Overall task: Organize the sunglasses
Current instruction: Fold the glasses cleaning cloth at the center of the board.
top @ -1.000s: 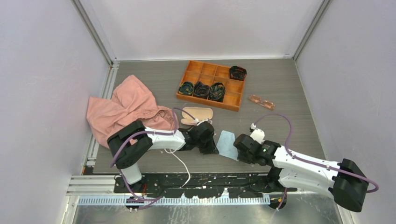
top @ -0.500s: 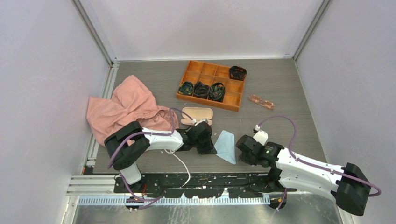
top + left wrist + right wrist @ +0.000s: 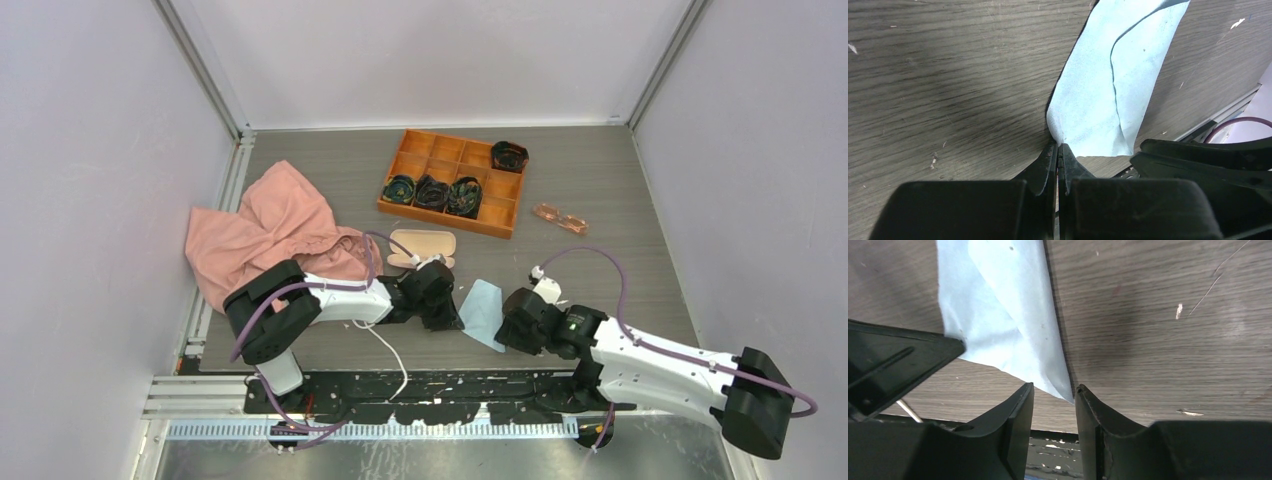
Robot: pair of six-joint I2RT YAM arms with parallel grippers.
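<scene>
On the grey wood-grain table (image 3: 620, 180), the sunglasses (image 3: 561, 217) lie near the orange tray's (image 3: 447, 220) right end, well apart from both claws. The left gripper (image 3: 1058, 148) is pinched closed on a corner of the light blue cloth (image 3: 1098, 100). The right gripper (image 3: 1054, 390) stands narrowly parted at another corner.

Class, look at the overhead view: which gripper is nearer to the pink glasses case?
Left. The left gripper is just on the near side of the pink case, pinching the blue cloth. The right gripper is farther off, at the cloth's other side.
</scene>
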